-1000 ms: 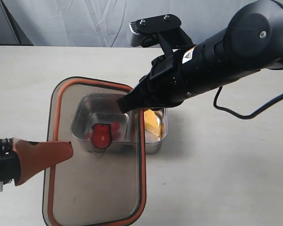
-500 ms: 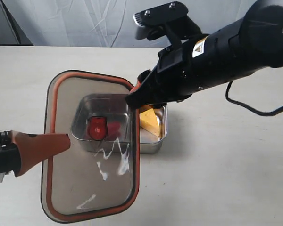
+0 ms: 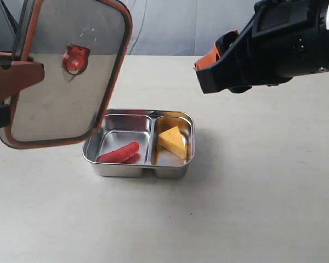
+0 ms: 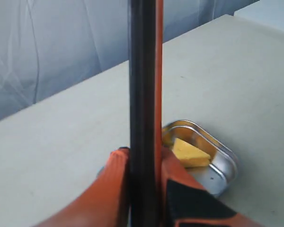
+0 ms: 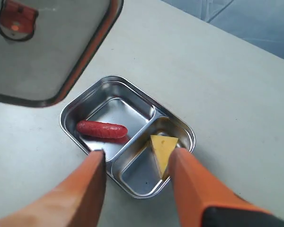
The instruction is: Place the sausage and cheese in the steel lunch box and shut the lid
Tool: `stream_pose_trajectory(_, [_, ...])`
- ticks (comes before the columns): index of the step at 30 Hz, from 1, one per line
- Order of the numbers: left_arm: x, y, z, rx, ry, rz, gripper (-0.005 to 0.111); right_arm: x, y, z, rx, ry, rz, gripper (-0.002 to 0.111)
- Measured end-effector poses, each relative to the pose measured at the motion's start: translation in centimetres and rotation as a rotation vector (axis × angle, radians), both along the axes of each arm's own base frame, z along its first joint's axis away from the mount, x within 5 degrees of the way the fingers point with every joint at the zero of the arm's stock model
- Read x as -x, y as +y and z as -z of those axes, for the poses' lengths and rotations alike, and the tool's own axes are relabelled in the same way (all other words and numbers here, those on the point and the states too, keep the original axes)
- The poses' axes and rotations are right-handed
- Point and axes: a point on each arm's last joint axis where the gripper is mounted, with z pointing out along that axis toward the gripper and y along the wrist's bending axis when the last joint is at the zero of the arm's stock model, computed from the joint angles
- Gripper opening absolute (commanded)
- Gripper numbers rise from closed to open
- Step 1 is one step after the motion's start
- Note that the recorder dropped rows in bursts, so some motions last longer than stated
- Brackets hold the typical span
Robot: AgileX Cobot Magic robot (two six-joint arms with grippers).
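The pale worktop [image 3: 252,197] looks smooth, so my main worry is a shove. The lid [image 3: 60,71], the biggest thing here, hangs tilted almost upright at the upper left of the frame. It is pinched by one edge only between the left fingers [image 3: 19,76]. A broad panel held that way could swing or creep in the grip and come down skewed. It might then catch on one rim and push the light tray sideways instead of seating its orange seal. The right fingers [image 5: 92,189] are spread with nothing between them, up at the upper right and well apart from the rest, so they are steadying nothing. Below, a little left of centre, the steel lunch box [image 3: 126,170] sits open, its two compartments split by a divider. The cheese [image 3: 172,140] lies flat in the right-hand compartment. The sausage [image 3: 119,153] lies slanted in the left-hand one, one end near the front wall. Both look low enough to clear the lid, though I can't be sure.
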Motion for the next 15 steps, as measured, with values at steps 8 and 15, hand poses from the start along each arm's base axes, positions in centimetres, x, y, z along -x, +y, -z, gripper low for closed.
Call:
stream_pose_trajectory(8, [-0.3, -1.6, -3.1, -0.392, -0.352, 0.089, 0.0, 0.2, -0.1, 0.0, 0.009, 0.011, -0.001, 0.043])
stream_pose_trajectory(15, [-3.3, -5.3, 0.0, -0.666, -0.427, 0.24, 0.0, 1.0, -1.4, -0.3, 0.034, 0.05, 0.066, 0.043])
